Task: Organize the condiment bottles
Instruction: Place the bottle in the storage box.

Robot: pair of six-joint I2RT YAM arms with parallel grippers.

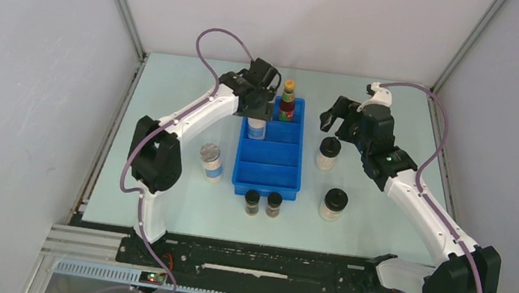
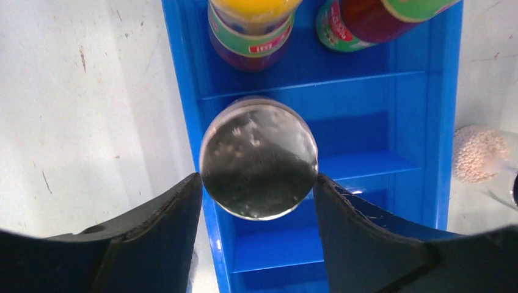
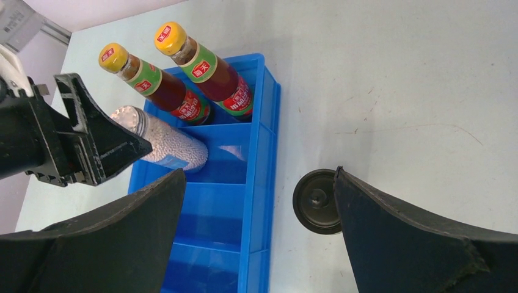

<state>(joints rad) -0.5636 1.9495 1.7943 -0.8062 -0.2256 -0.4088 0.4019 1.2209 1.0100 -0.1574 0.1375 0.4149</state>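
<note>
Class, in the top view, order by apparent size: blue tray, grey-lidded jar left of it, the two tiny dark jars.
blue tray
grey-lidded jar
left tiny dark jar and right tiny dark jar: alike, unranked

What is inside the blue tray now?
Two red sauce bottles in the far compartment, one grey-lidded jar in the next, flanked by the left gripper. Nearer compartments look empty; the floor beneath the jar is hidden.
</note>
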